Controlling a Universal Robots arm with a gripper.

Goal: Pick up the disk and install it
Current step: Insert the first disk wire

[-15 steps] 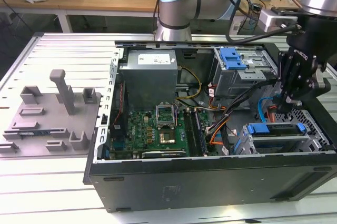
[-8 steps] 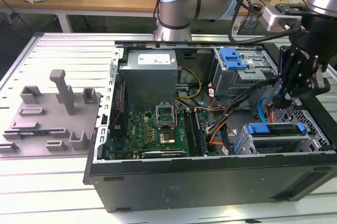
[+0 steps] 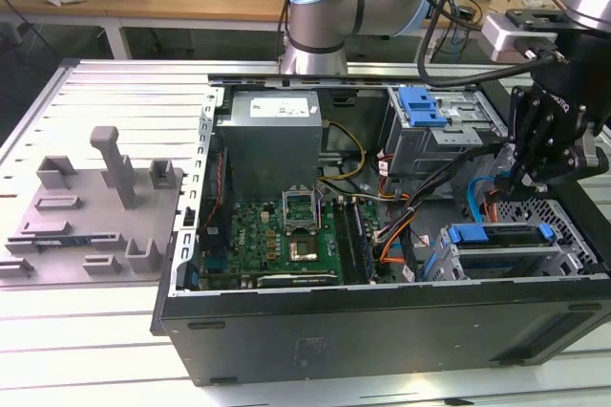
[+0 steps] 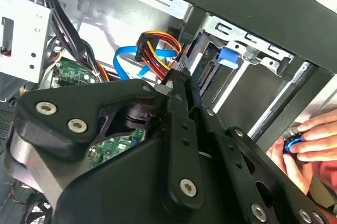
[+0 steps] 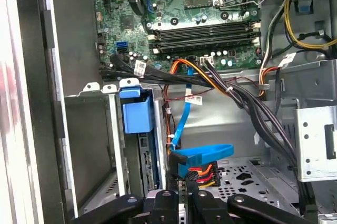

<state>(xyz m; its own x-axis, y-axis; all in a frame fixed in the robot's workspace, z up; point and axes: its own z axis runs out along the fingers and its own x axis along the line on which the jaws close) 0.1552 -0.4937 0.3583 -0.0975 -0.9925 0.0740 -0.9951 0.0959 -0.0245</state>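
Note:
The disk (image 3: pixel 504 256) stands on edge in the lower drive cage at the case's front corner, on the exterior view's right, its blue carrier bar along the top edge. In the first wrist view the disk (image 5: pixel 144 167) stands edge-on in the cage under its blue tab. My gripper (image 3: pixel 523 182) hangs just above and behind the cage, among the blue and orange cables. In both wrist views the gripper (image 5: pixel 188 196) (image 4: pixel 181 78) shows its fingers closed on the cables, a short way from the disk (image 4: pixel 209 71) and not touching it.
The open computer case (image 3: pixel 382 326) holds a motherboard (image 3: pixel 286 235), a power supply (image 3: pixel 272 144) and an upper drive cage with another blue carrier (image 3: pixel 421 106). A grey fixture (image 3: pixel 95 211) sits on the exterior view's left. A person's hand (image 4: pixel 310 140) rests outside the case.

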